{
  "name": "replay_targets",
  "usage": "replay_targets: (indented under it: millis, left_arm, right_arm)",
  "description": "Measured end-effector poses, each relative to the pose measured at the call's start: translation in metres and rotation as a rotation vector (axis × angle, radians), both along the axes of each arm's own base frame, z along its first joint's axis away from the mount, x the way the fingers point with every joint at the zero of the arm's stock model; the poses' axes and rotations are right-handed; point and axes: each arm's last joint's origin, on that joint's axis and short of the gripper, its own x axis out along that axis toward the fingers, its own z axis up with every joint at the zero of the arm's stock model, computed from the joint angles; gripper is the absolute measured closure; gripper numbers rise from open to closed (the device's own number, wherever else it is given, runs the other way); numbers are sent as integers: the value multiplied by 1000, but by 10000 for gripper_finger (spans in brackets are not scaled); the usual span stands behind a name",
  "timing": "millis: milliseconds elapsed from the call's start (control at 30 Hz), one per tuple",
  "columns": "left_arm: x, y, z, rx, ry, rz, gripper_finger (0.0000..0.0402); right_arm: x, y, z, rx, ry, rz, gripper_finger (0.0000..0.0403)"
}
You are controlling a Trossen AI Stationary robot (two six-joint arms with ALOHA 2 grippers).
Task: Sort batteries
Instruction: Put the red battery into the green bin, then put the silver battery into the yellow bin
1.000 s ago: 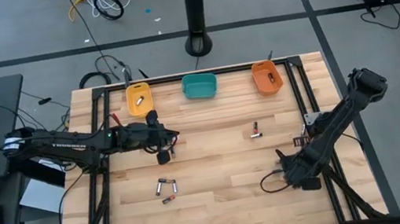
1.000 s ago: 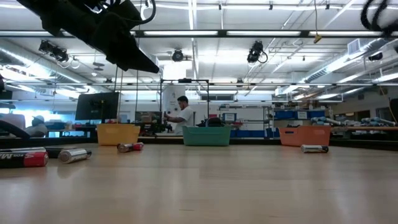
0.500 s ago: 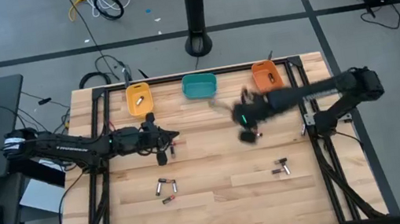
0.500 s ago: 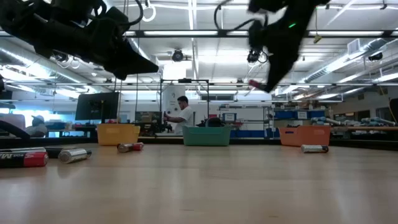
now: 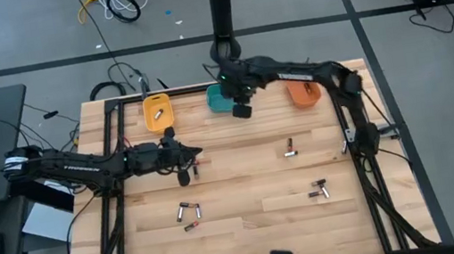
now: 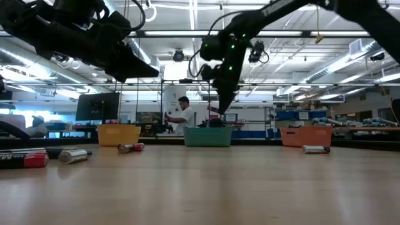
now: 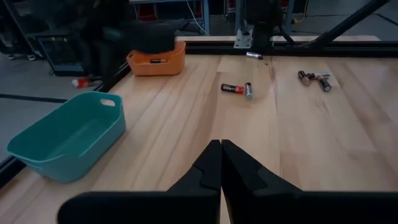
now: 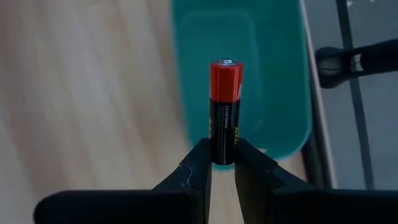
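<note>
Right wrist view: right claw [image 8: 222, 163] grips a black cylindrical battery w/ red tip [image 8: 224, 112] upright by its lower end, the teal plastic bin [image 8: 273, 74] directly beyond and beneath it. High view puts this claw [image 5: 240, 107] over that bin's near edge. Step in hand, I'd judge: the drop-off. Next move needs the claw centred over the bin, then opened. Left claw [image 7: 219, 163] is closed, empty, hovering above the light wooden surface [image 7: 298, 143]; loose batteries [image 7: 237, 89] lie ahead of it.

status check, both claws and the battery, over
Right claw shut on red-tipped black battery above teal plastic bin. Left claw shut, empty, over the table. Nothing in the way.
</note>
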Motion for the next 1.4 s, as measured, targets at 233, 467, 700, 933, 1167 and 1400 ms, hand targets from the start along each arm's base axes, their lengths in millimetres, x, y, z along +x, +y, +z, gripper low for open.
replay_targets:
  millis: [233, 467, 700, 933, 1167, 1400]
  left_arm:
    - [0, 0, 1, 3, -6, 0, 391]
    - [0, 0, 0, 4, -3, 0, 391]
    - [0, 0, 0, 4, 3, -1, 391]
    - [0, 0, 0, 4, 3, 0, 391]
    - [0, -1, 0, -26, -4, -22, 391]
    - [0, -1, -1, -31, 3, -25, 391]
  right_arm:
    - [8, -43, -32, 17, 76, 9, 345]
    - [14, -67, -63, 75, 103, 18, 345]
    - [14, -68, -84, 117, 154, 33, 342]
    - [13, -67, -84, 121, 157, 25, 319]
    - [17, -52, -78, 102, 232, 63, 285]
    - [14, -34, -28, 51, 207, 84, 364]
